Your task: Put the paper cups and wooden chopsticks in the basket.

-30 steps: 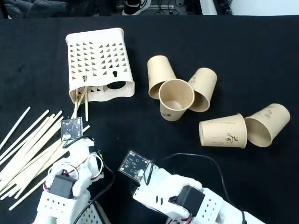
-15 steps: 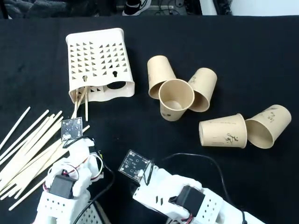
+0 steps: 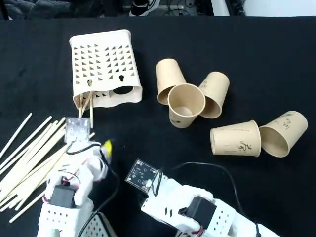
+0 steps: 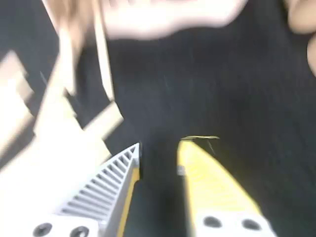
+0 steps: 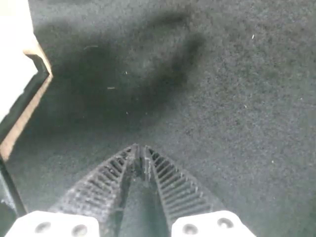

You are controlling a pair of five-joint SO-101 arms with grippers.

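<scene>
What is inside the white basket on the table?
A few wooden chopsticks stick out of the open end of the basket. Its perforated wall covers the rest of the inside, so whether more lies within cannot be told.

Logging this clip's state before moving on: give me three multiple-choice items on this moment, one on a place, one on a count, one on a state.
1. Where do the loose chopsticks lie in the high view?
A. Inside a cup.
B. On the table, at the left, nearer the arms than the basket.
C. Right of all the cups.

2. How many paper cups are on the table?
A. Three.
B. Five.
C. Seven.

3. How does the right gripper stand?
A. Shut on a cup.
B. Wide open.
C. Shut, holding nothing.

Answers:
1 B, the pile fans out at the left.
2 B, three are clustered and two lie farther right.
3 C, its fingertips meet over bare table in its wrist view.
</scene>
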